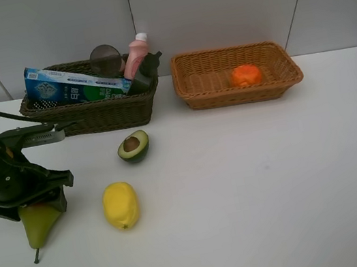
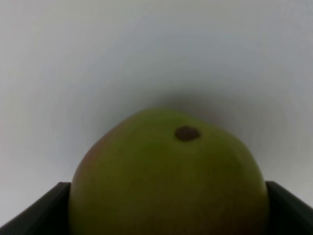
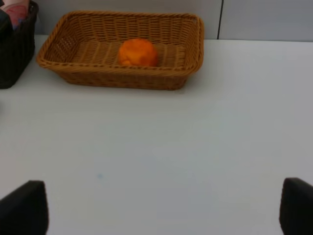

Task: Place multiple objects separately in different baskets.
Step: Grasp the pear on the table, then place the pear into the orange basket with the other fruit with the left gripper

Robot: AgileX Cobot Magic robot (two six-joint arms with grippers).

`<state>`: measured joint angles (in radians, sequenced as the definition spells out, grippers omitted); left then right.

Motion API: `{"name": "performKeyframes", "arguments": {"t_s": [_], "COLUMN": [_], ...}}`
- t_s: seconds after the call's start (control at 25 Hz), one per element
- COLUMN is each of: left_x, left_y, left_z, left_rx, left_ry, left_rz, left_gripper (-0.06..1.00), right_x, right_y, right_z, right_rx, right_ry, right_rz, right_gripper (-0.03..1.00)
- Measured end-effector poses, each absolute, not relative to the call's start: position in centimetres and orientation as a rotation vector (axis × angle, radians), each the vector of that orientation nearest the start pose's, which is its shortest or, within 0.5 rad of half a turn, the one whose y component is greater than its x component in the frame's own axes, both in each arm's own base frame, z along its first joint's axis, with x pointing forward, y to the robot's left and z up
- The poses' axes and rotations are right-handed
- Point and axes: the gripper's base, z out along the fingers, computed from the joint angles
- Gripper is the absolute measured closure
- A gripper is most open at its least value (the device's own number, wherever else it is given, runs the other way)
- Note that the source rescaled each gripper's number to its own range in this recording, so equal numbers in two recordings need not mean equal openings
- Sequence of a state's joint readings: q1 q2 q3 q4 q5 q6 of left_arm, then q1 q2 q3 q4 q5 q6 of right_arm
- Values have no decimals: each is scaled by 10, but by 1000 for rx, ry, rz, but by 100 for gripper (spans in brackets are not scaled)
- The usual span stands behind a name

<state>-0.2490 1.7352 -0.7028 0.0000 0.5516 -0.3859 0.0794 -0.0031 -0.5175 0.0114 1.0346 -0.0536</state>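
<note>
A green-red pear [image 1: 40, 223] lies on the white table at the front left, stem toward the front. My left gripper [image 1: 36, 208] is down over it; in the left wrist view the pear [image 2: 166, 166] fills the gap and both fingers [image 2: 34, 210] press its sides. To its right lie the yellow lemon [image 1: 120, 205] and the halved avocado [image 1: 133, 146]. The orange [image 1: 246, 74] [image 3: 138, 52] sits in the light tan basket [image 1: 286, 59] [image 3: 117, 78]. My right gripper [image 3: 161, 210] is open over bare table, out of the high view.
The dark basket [image 1: 106, 115] at the back left holds a blue-green toothpaste box [image 1: 73, 85], a pink bottle [image 1: 136, 56], a dark bottle [image 1: 144, 77] and a grey cup [image 1: 105, 60]. A grey wall stands behind both baskets.
</note>
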Motion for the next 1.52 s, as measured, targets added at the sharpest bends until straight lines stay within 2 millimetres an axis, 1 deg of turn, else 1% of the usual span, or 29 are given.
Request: {"name": "performKeyframes", "arguments": {"t_s": [0.4,0.52,0.8,1.04,1.16,1.32,1.52], "left_x": [248,252,268,282,288,298,307], "left_y": [-63,-64,-68,-73,-83,-109,-141], "left_z": [114,118,136,158,171,193,221], "left_rx": [-205,-199,-170,-104,-16,113,233], "left_ry": [3064,3074,3091,3131,3123,3069,2970], "left_rz": [-35,-31,-22,-11,-9,-21,-70], "left_gripper": [1,1,1,1,1,1,1], "right_x": [-6,-6,-6,-6,-6,-6,-6], "right_y": [0,0,0,0,0,0,0], "right_z": [284,284,284,284,284,284,284], "right_rx": [-133,-133,-133,-133,-133,-133,-133], "right_ry": [1993,1993,1993,1993,1993,1993,1993], "right_rz": [30,30,30,30,30,30,30], "right_gripper": [-3,-3,-3,-3,-3,-3,-3]}}
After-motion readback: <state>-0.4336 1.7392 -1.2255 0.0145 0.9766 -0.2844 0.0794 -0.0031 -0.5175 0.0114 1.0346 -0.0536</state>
